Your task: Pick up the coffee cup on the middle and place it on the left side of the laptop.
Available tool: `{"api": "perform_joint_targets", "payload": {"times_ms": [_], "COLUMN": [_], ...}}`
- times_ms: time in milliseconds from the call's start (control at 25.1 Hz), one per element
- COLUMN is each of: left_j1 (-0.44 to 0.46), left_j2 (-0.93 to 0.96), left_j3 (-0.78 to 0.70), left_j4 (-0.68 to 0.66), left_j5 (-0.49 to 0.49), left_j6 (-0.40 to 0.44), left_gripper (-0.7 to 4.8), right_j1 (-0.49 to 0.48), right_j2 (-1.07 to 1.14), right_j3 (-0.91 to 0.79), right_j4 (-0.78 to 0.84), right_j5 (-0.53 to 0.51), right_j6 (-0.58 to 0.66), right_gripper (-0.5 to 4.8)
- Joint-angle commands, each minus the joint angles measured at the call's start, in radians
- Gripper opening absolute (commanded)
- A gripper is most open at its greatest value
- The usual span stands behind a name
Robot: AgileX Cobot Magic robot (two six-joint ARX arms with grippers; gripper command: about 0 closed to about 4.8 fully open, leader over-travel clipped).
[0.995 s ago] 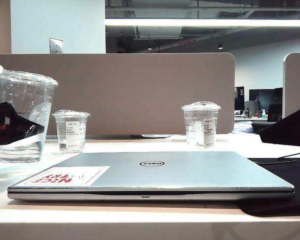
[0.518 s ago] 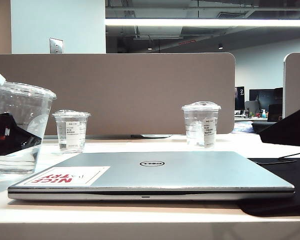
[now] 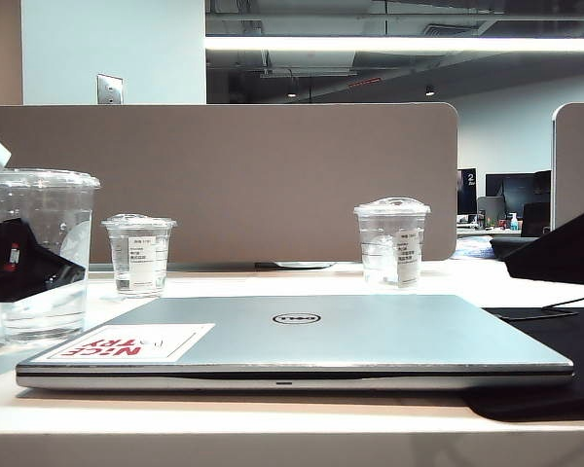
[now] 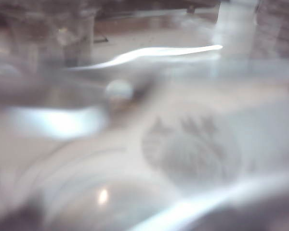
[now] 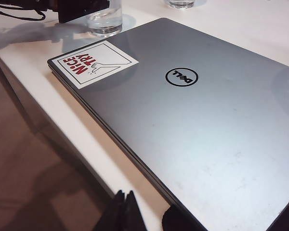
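Lowered and now upright on the white table [image 3: 273, 418] left of the silver-grey Dell laptop [image 3: 302, 341], the tall clear lidded coffee cup [image 3: 39, 255] sits between the left gripper's [image 3: 24, 263] wide-open jaws, release nearly complete; the right gripper's [image 5: 124, 211] jaws, closed, idle near the laptop.

Straight ahead of you a taupe fabric partition [image 3: 224, 180] runs behind the white desk [image 3: 273, 420], with a second panel [image 3: 577, 161] standing at the right edge. Above it on the left you see a pale wall [image 3: 117, 49] carrying a metal switch plate [image 3: 109, 89], while a long bright light strip [image 3: 399, 44] crosses a dark open ceiling. Through the gap between the panels you look into a dim office with dark monitors [image 3: 506, 195], and a black mat [image 3: 555, 360] lies on the desk at right.
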Motion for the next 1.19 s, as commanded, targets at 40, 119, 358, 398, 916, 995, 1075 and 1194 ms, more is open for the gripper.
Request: {"api": "perform_joint_targets", "payload": {"times_ms": [40, 119, 358, 398, 916, 995, 1075, 1194], "left_j1": [0.001, 0.001, 0.007, 0.01, 0.096, 0.096, 0.096, 0.095], "left_j2": [-0.005, -0.006, -0.019, -0.028, -0.217, -0.235, -0.247, -0.255], "left_j3": [-0.021, -0.036, -0.142, -0.155, -0.263, -0.263, -0.263, -0.263], "left_j4": [0.015, 0.019, 0.13, 0.13, 0.086, 0.084, 0.083, 0.076], "left_j5": [0.005, 0.019, 0.018, 0.018, 0.09, 0.092, 0.091, 0.02], "left_j6": [-0.002, -0.001, -0.006, -0.006, -0.142, -0.151, -0.168, -0.25], "left_gripper": [4.79, 4.79, 4.79, 4.79, 4.79, 4.26, 1.99, -0.05], "right_j1": [0.0, 0.0, -0.001, -0.002, -0.122, -0.156, -0.203, -0.328], "right_j2": [0.002, 0.002, 0.002, 0.002, -0.004, -0.008, -0.008, -0.009], "right_j3": [-0.004, -0.004, -0.004, -0.004, -0.004, -0.004, -0.004, -0.004], "right_j4": [0.018, 0.018, 0.018, 0.017, 0.017, 0.018, 0.018, 0.018], "right_j5": [0.0, 0.0, 0.0, 0.0, 0.0, 0.0, 0.0, 0.0], "right_j6": [0.001, 0.001, 0.001, 0.001, 0.001, 0.001, 0.001, 0.001], "right_gripper": [-0.05, -0.05, -0.05, -0.05, -0.05, -0.05, -0.05, -0.05]}}
